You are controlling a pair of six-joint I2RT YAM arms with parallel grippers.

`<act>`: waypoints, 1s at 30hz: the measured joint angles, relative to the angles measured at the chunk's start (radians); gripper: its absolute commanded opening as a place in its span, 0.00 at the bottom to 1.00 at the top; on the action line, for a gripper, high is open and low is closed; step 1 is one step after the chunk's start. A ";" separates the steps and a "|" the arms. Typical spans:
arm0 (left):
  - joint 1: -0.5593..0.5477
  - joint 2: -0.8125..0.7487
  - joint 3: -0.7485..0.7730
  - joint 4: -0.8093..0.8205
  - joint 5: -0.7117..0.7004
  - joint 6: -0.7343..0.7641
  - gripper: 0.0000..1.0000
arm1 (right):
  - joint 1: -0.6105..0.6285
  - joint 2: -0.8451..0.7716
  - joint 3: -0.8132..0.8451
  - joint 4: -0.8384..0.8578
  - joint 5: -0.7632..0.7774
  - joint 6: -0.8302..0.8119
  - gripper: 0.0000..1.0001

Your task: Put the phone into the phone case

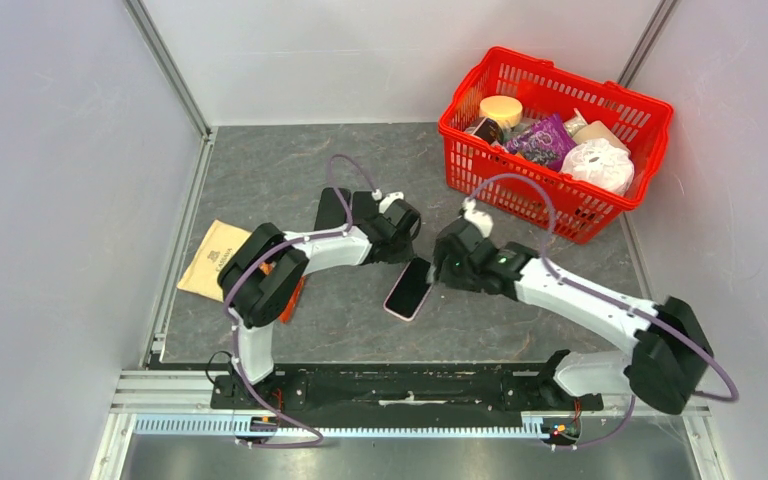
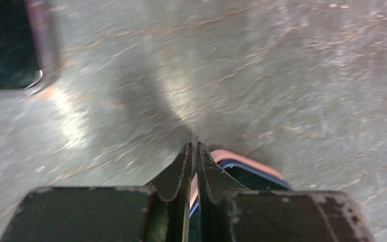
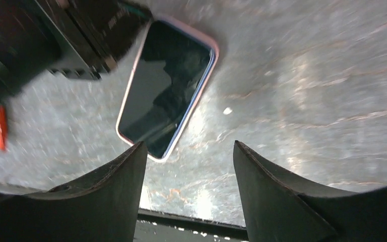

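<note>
1. Walls point(image 1: 60, 200), pale and plain, close in the desk point(image 1: 290, 160) at its left, right and far edges. The grey, stone-patterned top looks hard and slightly glossy, so a flat slab may skid when pushed.
2. A red basket point(image 1: 520, 195) full of groceries fills the far right corner, and a brown packet point(image 1: 215, 258) lies by the left edge. Both are well apart from the work.
3. The phone point(image 1: 408, 288) lies face up near the desk's middle, a little toward the near edge, between the two grippers. A pink phone case point(image 2: 242, 157) rims it, so it looks seated or nearly so. I judge it stiff, moderately heavy, glass-fronted and slick. It is best gripped across its long edges or pressed at the corners, not on the screen.
4. The right gripper point(image 3: 189, 146) hangs just beside the phone, fingers spread wide, holding nothing.
5. The left gripper point(image 2: 192, 147) has its fingers pressed together, tips at the phone's far end. They do not nip the case lip.
</note>
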State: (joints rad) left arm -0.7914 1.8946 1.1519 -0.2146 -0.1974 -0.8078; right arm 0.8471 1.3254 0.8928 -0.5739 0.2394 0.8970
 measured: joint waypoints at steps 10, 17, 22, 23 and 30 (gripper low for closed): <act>-0.092 0.093 0.075 0.109 0.256 0.103 0.18 | -0.232 -0.096 -0.078 0.003 -0.011 -0.074 0.69; -0.135 -0.063 -0.095 0.135 0.296 0.105 0.34 | -0.234 -0.098 -0.212 0.088 -0.127 -0.082 0.68; -0.123 -0.221 -0.127 0.056 0.205 0.105 0.37 | -0.214 -0.086 -0.225 0.164 -0.188 -0.089 0.69; -0.121 -0.252 -0.132 0.044 0.190 0.104 0.36 | -0.206 -0.082 -0.225 0.174 -0.194 -0.091 0.69; -0.135 -0.358 -0.231 0.006 0.179 0.094 0.24 | -0.111 -0.021 -0.227 0.211 -0.219 -0.105 0.63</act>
State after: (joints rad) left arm -0.9264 1.5364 0.9211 -0.2085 -0.0181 -0.7139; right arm 0.7364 1.3048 0.6662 -0.3634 0.0208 0.7921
